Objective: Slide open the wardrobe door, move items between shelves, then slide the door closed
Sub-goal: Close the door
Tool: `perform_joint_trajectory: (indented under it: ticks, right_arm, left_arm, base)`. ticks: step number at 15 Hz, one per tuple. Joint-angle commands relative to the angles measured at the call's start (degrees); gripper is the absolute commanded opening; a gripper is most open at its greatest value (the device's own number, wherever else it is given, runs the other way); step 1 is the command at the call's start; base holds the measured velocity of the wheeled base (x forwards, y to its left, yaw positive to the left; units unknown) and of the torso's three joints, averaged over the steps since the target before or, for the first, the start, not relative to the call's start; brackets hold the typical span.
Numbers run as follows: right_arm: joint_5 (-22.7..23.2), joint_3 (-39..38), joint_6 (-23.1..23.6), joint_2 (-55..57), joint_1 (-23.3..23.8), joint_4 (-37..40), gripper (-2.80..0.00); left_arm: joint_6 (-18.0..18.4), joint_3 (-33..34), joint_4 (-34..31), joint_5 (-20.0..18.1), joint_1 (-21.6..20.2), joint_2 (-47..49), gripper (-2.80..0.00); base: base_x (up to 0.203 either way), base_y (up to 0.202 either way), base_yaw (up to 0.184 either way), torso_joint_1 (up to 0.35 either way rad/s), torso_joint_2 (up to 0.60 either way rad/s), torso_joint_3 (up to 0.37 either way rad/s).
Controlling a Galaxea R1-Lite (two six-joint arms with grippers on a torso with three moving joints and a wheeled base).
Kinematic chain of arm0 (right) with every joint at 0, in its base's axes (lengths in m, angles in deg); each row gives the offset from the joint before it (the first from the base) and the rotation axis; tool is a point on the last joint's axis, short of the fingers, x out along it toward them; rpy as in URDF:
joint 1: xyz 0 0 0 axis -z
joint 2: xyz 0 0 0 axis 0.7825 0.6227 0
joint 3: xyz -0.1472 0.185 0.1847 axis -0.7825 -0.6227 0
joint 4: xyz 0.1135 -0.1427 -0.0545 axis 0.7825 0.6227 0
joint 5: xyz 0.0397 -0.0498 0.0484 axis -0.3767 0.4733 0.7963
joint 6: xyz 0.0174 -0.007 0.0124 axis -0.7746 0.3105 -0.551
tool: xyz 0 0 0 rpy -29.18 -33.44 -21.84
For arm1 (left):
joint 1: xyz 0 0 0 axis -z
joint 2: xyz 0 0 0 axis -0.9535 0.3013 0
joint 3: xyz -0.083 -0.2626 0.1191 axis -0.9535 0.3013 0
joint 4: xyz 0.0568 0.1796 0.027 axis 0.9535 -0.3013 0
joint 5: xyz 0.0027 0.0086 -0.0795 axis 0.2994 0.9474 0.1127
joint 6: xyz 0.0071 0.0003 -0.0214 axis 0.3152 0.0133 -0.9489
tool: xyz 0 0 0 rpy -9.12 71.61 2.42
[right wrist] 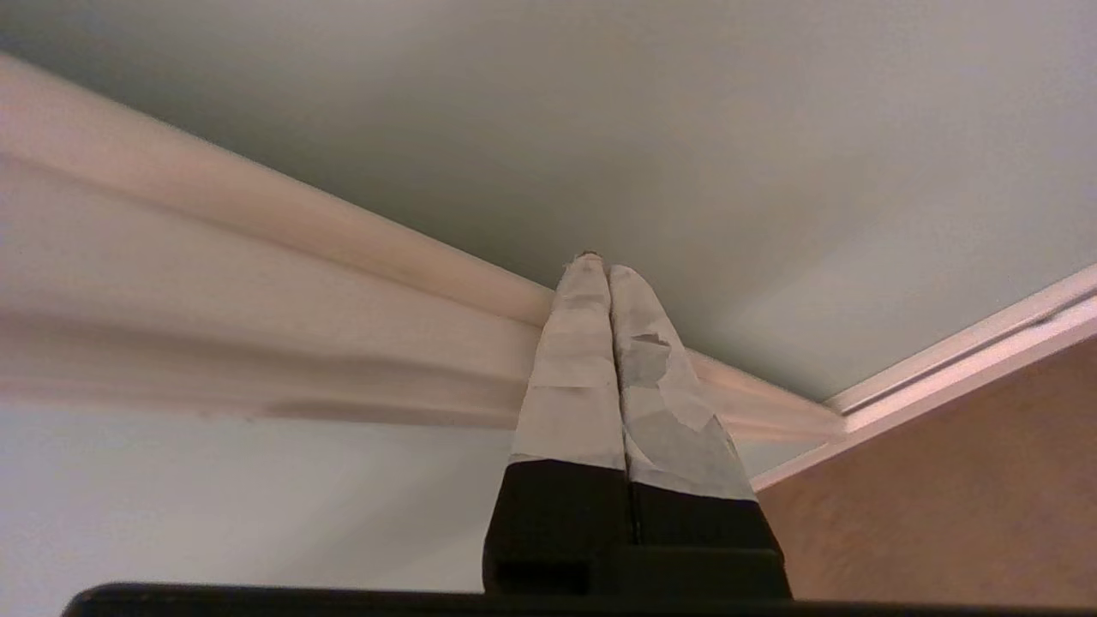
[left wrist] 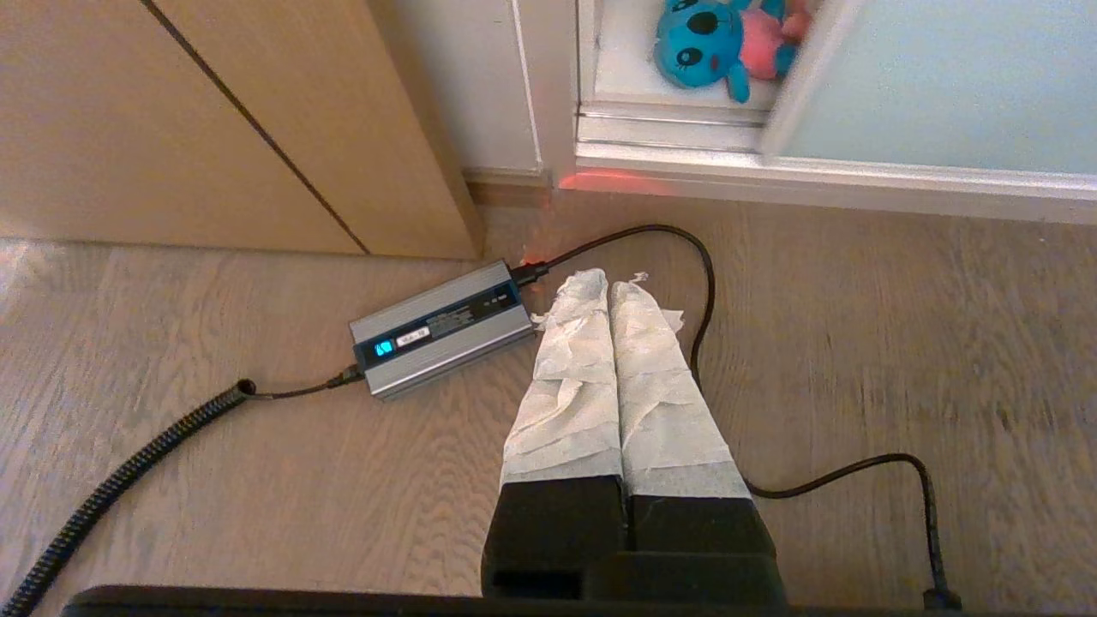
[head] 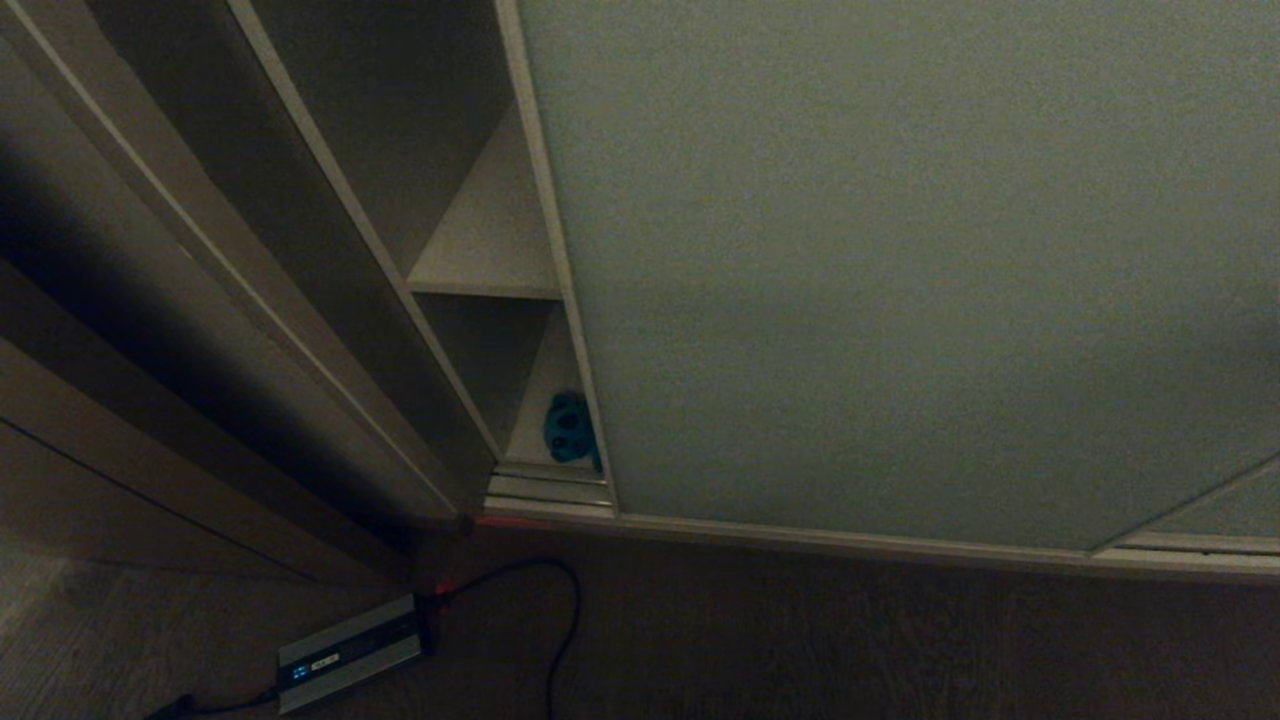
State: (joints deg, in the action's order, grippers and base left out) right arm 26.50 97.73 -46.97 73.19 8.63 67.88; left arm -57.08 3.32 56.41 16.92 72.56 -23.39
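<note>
The sliding wardrobe door (head: 900,270) is a wide grey-green panel that leaves only a narrow gap at its left edge. Through the gap show two off-white shelves, an upper one (head: 490,250) and a bottom one holding a teal-blue plush toy (head: 568,428) in a pink shirt (left wrist: 711,43). The pink toy is out of view. My right gripper (right wrist: 602,267) is shut and empty, its taped tips close to the door's pale frame (right wrist: 343,248); contact cannot be told. My left gripper (left wrist: 610,283) is shut, empty, parked low over the floor. Neither arm is in the head view.
A grey power adapter (left wrist: 441,326) lies on the wooden floor just left of the left gripper's fingers, with a black cable (left wrist: 707,283) looping round them and a coiled cable (left wrist: 128,463) trailing away. A brown wood-grain side panel (left wrist: 171,128) stands left of the gap. The ribbed floor track (left wrist: 668,128) runs under the door.
</note>
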Motion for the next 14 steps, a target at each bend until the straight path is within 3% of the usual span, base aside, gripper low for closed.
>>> perform_joint_trajectory:
  ticks: [1,6,14]
  right_arm:
    - [0.3,-3.8,-0.2,-5.0,-0.8,-0.5,-2.80]
    - [4.6,-13.5,0.2,-12.3,-1.6,-1.8,-2.80]
    - [4.8,-22.8,0.7,-16.2,-6.2,-6.0,-2.80]
  left_arm:
    - [0.0,0.0,-0.1,0.0,0.0,0.0,-2.80]
    - [0.0,0.0,-0.1,0.0,0.0,0.1,-2.80]
    - [0.0,0.0,-0.1,0.0,0.0,0.0,-2.80]
  base:
    - [0.000,0.000,0.000,0.000,0.00,0.000]
    - [0.000,0.000,0.000,0.000,0.00,0.000]
    - [0.000,0.000,0.000,0.000,0.00,0.000]
